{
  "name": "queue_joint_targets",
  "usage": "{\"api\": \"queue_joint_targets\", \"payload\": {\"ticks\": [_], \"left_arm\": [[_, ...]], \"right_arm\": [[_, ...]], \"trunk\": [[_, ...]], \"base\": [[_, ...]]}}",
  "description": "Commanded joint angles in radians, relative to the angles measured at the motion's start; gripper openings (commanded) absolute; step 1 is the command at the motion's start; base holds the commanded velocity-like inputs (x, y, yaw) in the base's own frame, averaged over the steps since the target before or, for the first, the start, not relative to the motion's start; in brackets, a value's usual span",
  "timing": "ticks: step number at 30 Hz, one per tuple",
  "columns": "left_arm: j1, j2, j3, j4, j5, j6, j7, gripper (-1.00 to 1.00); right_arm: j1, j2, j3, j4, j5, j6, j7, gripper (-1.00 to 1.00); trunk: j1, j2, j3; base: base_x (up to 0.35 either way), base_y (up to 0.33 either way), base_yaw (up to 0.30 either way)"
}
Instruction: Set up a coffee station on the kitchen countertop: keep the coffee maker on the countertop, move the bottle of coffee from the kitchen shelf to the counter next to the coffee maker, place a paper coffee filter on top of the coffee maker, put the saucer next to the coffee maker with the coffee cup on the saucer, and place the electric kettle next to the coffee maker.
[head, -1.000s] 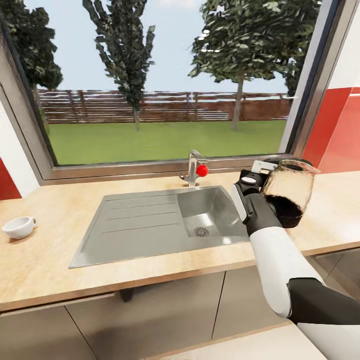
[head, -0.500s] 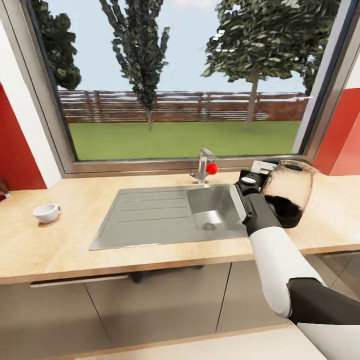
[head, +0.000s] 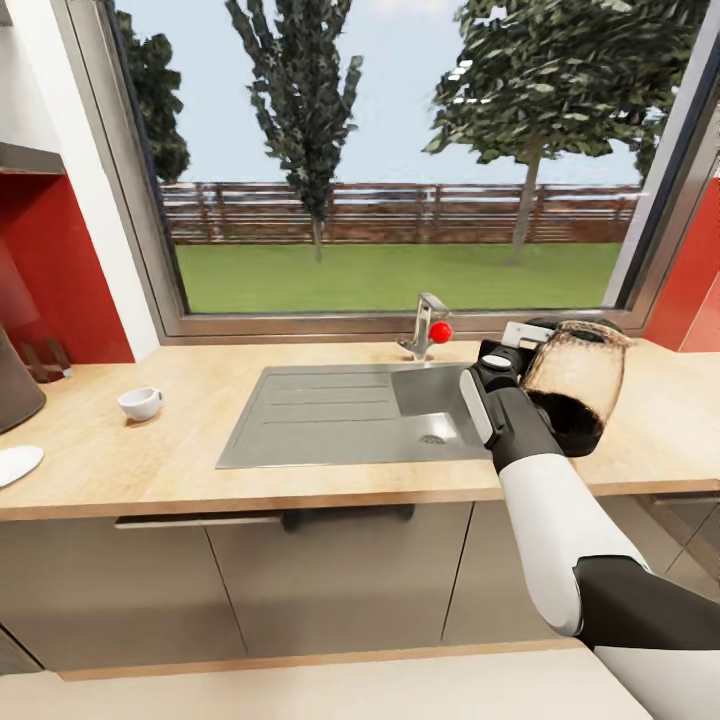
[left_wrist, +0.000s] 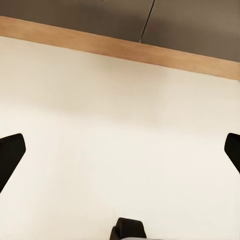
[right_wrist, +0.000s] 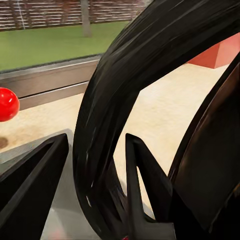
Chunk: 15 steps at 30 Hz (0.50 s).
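Observation:
My right gripper (head: 512, 352) is shut on the black handle (right_wrist: 107, 110) of a glass electric kettle (head: 574, 383) with a dark base, held tilted above the counter just right of the sink. A white coffee cup (head: 140, 403) stands on the wooden countertop (head: 130, 470) at the left. At the left edge lies a white saucer (head: 16, 464), and behind it rises a dark grey body that looks like the coffee maker (head: 14, 388). My left gripper (left_wrist: 120, 150) is open, its fingertips (left_wrist: 10, 155) wide apart over a pale surface.
A steel sink (head: 350, 412) with a drainboard is set in the middle of the counter. A tap with a red knob (head: 432, 330) stands behind it, below a wide window. Grey cabinet fronts (head: 340, 580) run under the counter. Red wall panels flank the window.
The whole view has swung to the left, bringing the saucer and the dark coffee maker into sight. My right arm holds the kettle in the same pose.

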Motion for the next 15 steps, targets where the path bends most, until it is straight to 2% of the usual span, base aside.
{"api": "queue_joint_targets", "payload": {"ticks": [1, 10, 15], "left_arm": [[0.0, 0.001, -0.002, -0.001, 0.01, -0.001, -0.004, 1.0], [0.0, 0.001, -0.001, -0.002, 0.01, -0.001, -0.004, 1.0], [0.0, 0.001, -0.001, -0.002, 0.01, -0.001, -0.004, 1.0]], "right_arm": [[-0.001, 0.001, 0.0, -0.001, 0.003, 0.006, -0.002, -1.0], [-0.001, 0.002, 0.0, 0.0, 0.002, 0.006, 0.001, -1.0], [-0.001, 0.002, 0.0, 0.0, 0.003, 0.006, 0.001, -1.0]], "trunk": [[0.0, -0.001, -0.001], [0.0, -0.001, -0.001], [0.0, -0.001, -0.001]], "base": [[-0.004, 0.0, 0.0], [0.0, 0.0, 0.004], [0.0, 0.0, 0.165]]}}
